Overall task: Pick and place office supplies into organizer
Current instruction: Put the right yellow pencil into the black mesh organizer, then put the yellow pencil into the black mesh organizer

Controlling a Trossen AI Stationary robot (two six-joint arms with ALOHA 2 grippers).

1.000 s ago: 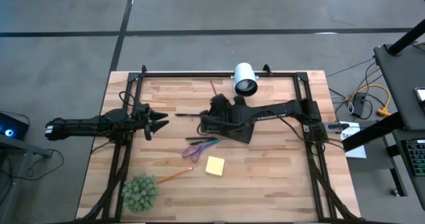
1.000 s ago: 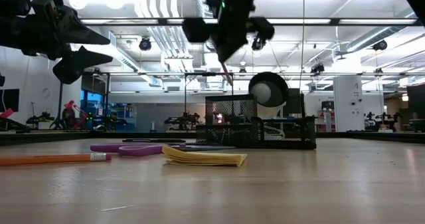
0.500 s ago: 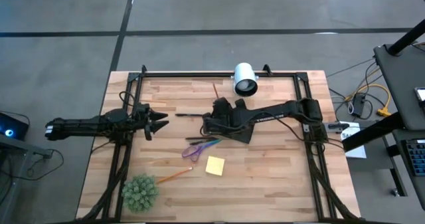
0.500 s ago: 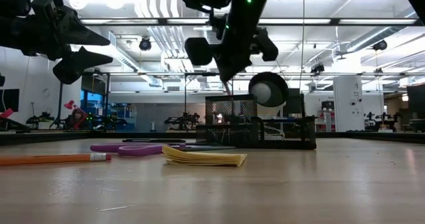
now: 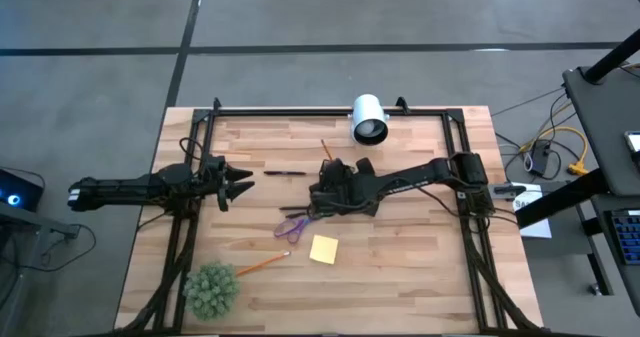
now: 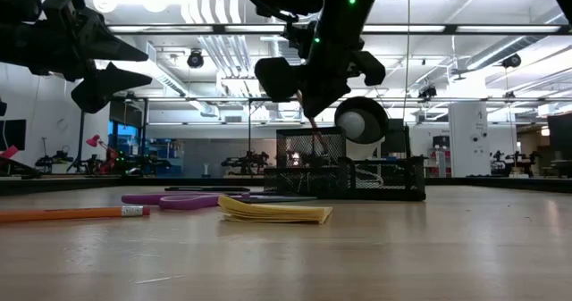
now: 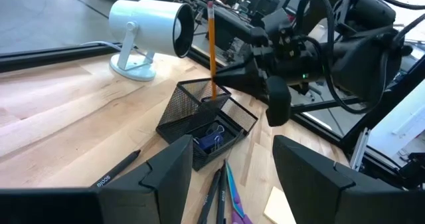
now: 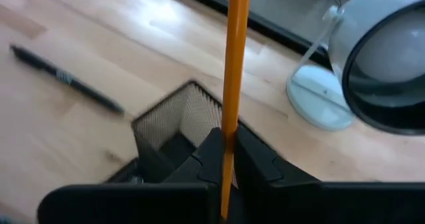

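Observation:
My right gripper point(image 5: 333, 182) is shut on a thin orange pencil point(image 7: 212, 48) that stands above the black mesh organizer point(image 7: 201, 117). In the high view the arm hides most of the organizer. The pencil's lower end reaches into the tall mesh compartment point(image 8: 178, 123). Blue clips point(image 7: 212, 141) lie in a low compartment. On the wood lie the purple-handled scissors point(image 5: 298, 223), the yellow sticky pad point(image 5: 323, 249), a second pencil point(image 5: 262, 265) and a black pen point(image 5: 285, 172). My left gripper point(image 5: 241, 185) waits open over the table's left side. My right gripper pinches the pencil's lower part point(image 8: 229, 134) between its two fingers point(image 8: 211, 159), which lie across it. They come slanting down from the table's right side. The pencil stands nearly upright, most of its length above the fingers, its lower end at the tall compartment's mouth point(image 7: 214, 96).
A white cylindrical lamp point(image 5: 368, 119) stands just beyond the organizer at the far edge. A fuzzy green plant ball point(image 5: 210, 289) sits at the near left corner. Bare wood shows to the right of the sticky pad and along the near edge.
My right gripper has come down and a little toward the near edge, staying shut on the pencil. The pencil has been lowered from above the organizer until its lower end stands in the tall compartment.

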